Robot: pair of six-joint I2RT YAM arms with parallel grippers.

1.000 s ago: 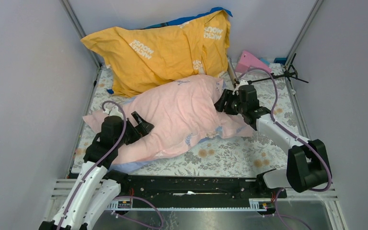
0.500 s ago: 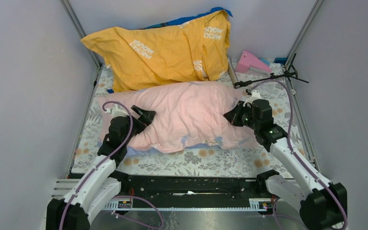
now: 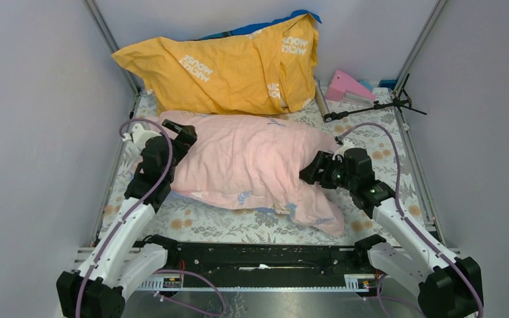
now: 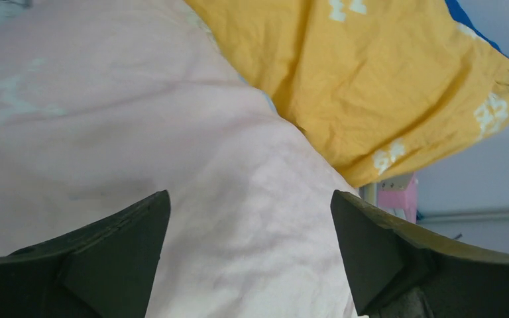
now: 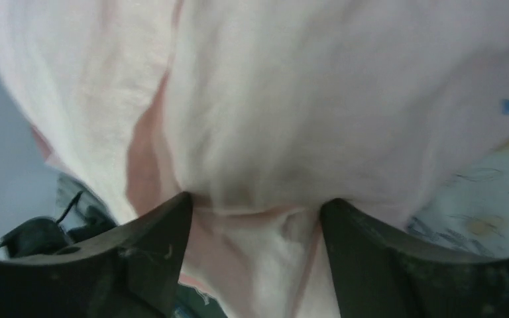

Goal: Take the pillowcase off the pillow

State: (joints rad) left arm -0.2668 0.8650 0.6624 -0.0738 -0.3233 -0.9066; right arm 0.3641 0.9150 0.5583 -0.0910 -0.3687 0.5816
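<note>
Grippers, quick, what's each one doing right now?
Left gripper: open, jaws wide, pillowcase in front, not gripped.
Right gripper: open around a bunched fold of the pillowcase.

White-shelled arms (image 3: 116,242), black joints (image 3: 358,169), purple cables (image 3: 371,124) (looped), dark wedge fingers (image 4: 106,258)

The left gripper (image 3: 185,136) is pointing toward 2 o'clock, jaws gaping wide. The right gripper (image 3: 308,173) is pointing toward 9 o'clock, fingers (image 5: 152,245) parted, grip unclear.
</note>
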